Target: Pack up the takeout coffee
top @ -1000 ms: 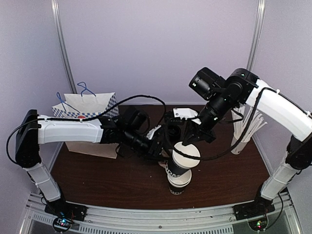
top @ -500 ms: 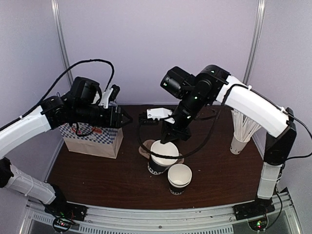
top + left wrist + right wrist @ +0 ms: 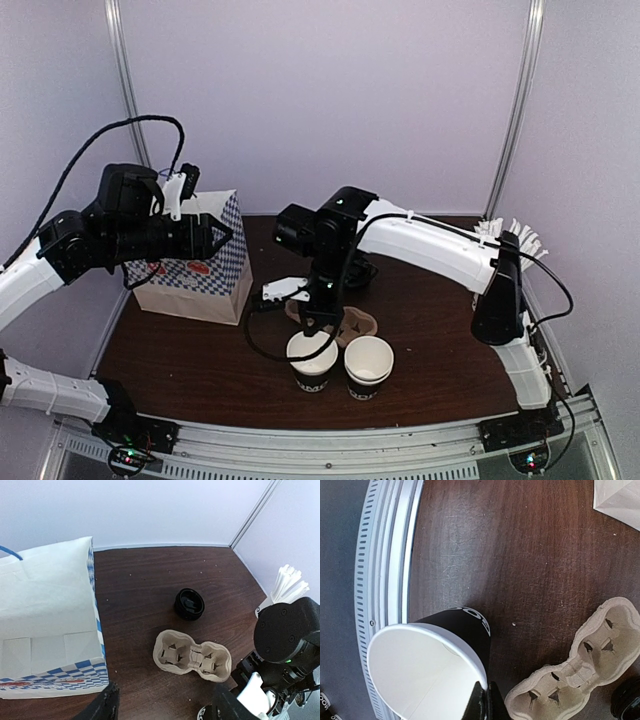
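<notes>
My right gripper is shut on the rim of the takeout coffee cup. The cup is black outside, white inside and has no lid on. It sits low at the table's front, just left of the other lidless cups. The round black lid lies by itself farther back. My left gripper hangs open and empty, high beside the checked paper bag.
A brown pulp two-cup carrier lies just behind the cups. Paper-wrapped straws stand at the right edge. The metal front rail runs close to the held cup.
The right arm has carried the cup down and left, from above the other cups to beside them. The left arm has swung back left and up beside the bag.
</notes>
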### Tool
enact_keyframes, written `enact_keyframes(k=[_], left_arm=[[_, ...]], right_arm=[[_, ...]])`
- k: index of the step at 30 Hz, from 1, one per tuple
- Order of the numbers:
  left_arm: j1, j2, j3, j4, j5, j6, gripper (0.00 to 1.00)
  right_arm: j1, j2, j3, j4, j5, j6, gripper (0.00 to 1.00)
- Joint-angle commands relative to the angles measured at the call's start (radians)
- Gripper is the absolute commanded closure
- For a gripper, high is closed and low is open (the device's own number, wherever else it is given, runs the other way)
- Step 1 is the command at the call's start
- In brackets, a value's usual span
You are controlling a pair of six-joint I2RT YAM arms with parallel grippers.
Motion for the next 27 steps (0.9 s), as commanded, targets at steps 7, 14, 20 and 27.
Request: enact_keyframes(k=[7, 14, 20, 27], left_arm=[[-0.001, 0.054, 0.008, -0.002, 0.033, 0.038, 0.36], [-0.002, 0.096, 0.046, -0.016, 0.044, 0.061, 0.35], [-0.002, 0.11, 0.046, -0.013, 0.059, 0.06, 0.35], [-0.001, 0.106, 0.036, -0.006, 0.037, 0.067, 0.35]], right_arm=[[0.012, 0.049, 0.038, 0.002, 0.024, 0.013, 1.0], [0.012, 0.027, 0.071, -0.046, 0.001, 0.0, 0.83], [0.009, -0.124, -0.031, -0.056, 0.009, -0.02, 0.72], [-0.039, -0.357, -0.39, 0.023, 0.108, -0.017, 0.73]])
